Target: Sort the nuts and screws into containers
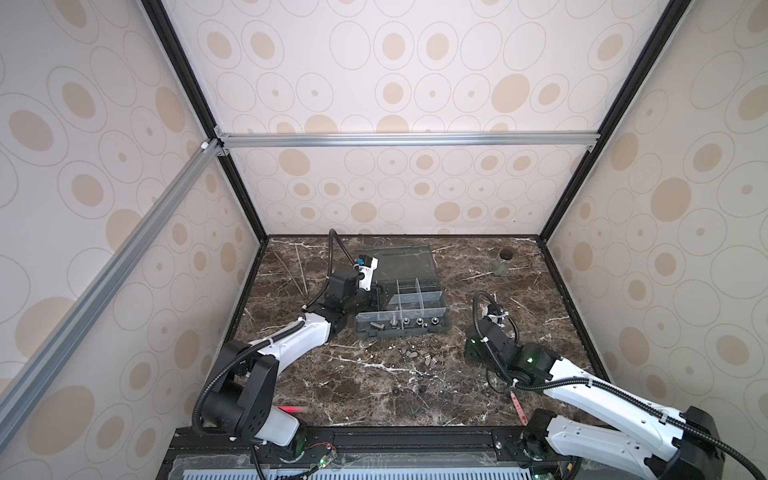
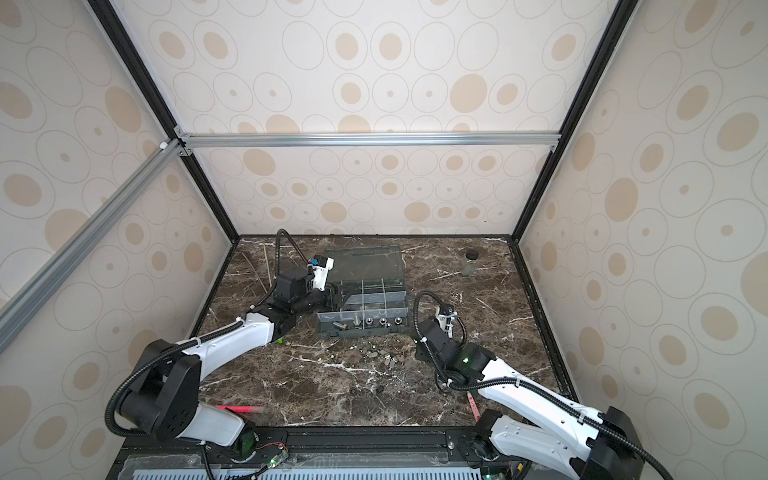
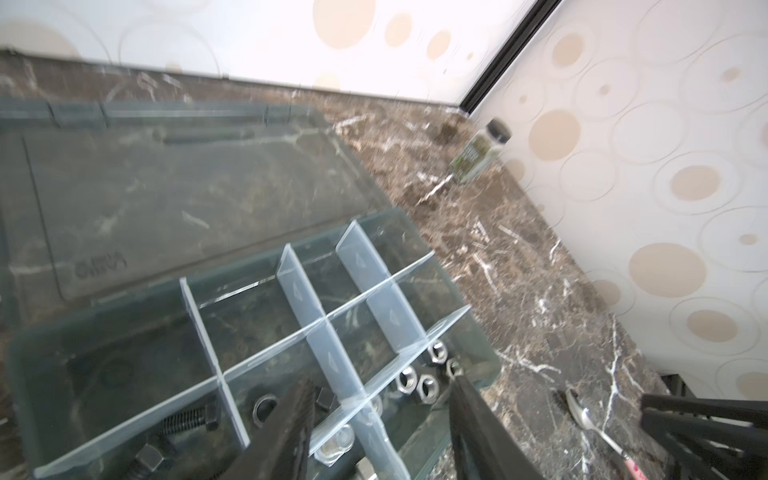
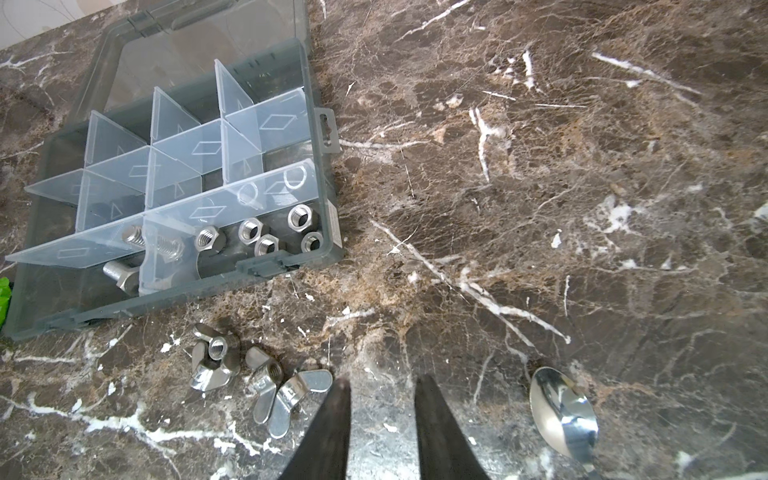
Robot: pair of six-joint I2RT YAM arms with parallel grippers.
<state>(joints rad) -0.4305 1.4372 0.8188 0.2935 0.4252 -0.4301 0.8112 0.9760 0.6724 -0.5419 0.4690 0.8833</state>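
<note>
The grey organizer box (image 1: 400,333) lies open at mid-table, its containers split by translucent dividers. Several silver hex nuts (image 4: 266,239) (image 3: 415,382) fill its front right compartment. Screws (image 4: 129,268) lie in the compartments beside them, a black one (image 3: 187,417) among them. My left gripper (image 3: 380,399) (image 1: 377,296) hovers open over the box's left half with nothing between its fingers. Three silver wing nuts (image 4: 232,374) (image 1: 415,355) lie loose on the table in front of the box. Just right of them, low over the marble, my right gripper (image 4: 382,382) (image 1: 471,352) is open and empty.
The box's clear lid (image 1: 395,262) lies flat behind it. A glass jar (image 1: 503,264) with a black lid stands at the back right. A metal spoon (image 4: 561,401) lies right of my right gripper. Thin wooden sticks (image 1: 299,270) lie at the back left, a red pen (image 1: 291,409) near the front.
</note>
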